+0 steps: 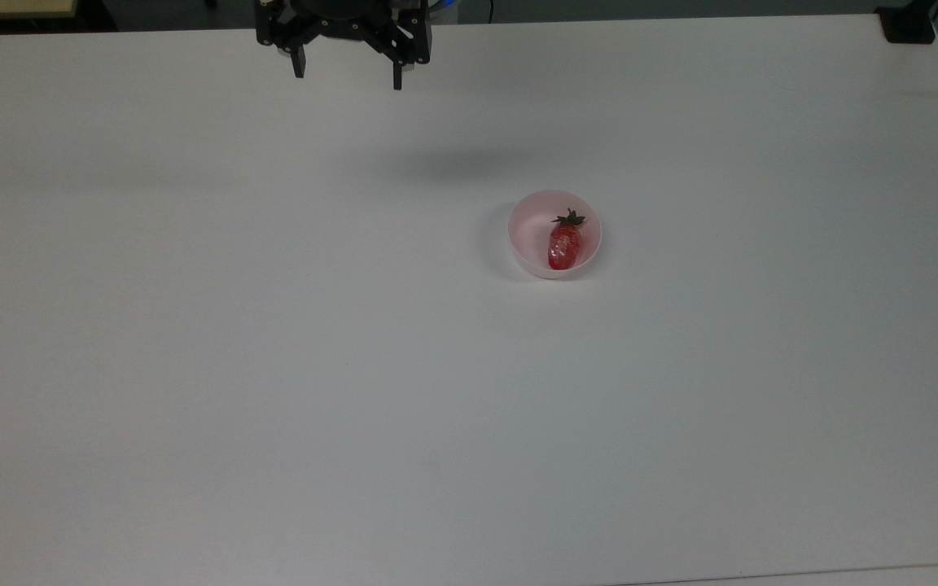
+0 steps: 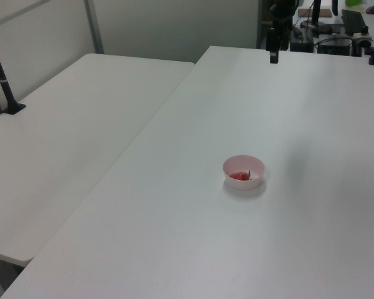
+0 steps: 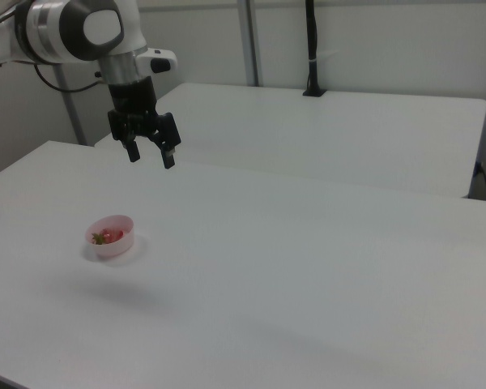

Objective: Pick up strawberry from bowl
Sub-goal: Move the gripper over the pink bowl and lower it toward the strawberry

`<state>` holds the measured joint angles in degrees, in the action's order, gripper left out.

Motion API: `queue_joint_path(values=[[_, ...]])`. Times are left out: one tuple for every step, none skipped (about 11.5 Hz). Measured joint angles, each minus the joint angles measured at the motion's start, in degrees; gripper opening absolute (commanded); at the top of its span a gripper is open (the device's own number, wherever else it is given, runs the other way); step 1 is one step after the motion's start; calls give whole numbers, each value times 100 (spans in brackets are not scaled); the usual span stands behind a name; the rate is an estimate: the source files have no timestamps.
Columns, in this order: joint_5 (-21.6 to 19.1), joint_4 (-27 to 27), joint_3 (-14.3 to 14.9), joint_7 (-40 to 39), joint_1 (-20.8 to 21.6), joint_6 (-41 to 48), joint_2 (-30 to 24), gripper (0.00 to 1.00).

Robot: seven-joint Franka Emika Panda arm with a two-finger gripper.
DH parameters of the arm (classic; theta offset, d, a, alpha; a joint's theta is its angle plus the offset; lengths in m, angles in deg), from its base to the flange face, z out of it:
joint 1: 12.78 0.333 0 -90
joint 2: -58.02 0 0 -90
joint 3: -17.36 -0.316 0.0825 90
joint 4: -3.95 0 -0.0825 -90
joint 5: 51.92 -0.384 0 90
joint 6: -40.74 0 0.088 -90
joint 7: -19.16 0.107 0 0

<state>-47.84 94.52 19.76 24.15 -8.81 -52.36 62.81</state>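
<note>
In the top view you see the claw [image 1: 347, 75] spread apart and empty over the table's [image 1: 273, 366] far edge, well apart from the bowl [image 1: 554, 234], where the strawberry [image 1: 564, 242] lies. In the left view the bowl [image 2: 243, 172] sits mid-table. In the right view your claw [image 3: 151, 154] hangs above the table, fingers apart, beyond the bowl [image 3: 111, 236].

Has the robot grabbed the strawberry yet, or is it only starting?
Only starting. Nothing looks done yet: the strawberry lies inside the pink bowl on the white table. The gripper hangs open and empty, high above the table and away from the bowl. Left to do: move over the bowl, come down, close on the strawberry and lift it out.
</note>
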Motion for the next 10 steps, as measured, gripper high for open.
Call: queue_joint_path(values=[[0, 2, 0, 0, 0, 0, 0, 100], [0, 17, -14, -2, 2, 0, 7, 100], [0, 35, -40, -2, 5, -1, 33, 100], [0, 44, -68, -2, 7, -3, 71, 100], [0, 46, -86, -2, 11, -8, 107, 100], [0, 46, -92, -2, 12, -22, 132, 100], [0, 46, -96, -3, 30, -91, 179, 100], [-2, 50, -100, -34, 104, -189, 235, 100], [-2, 57, -109, -38, 350, -357, 361, 100], [-1, 63, -114, -36, 649, -510, 520, 100]])
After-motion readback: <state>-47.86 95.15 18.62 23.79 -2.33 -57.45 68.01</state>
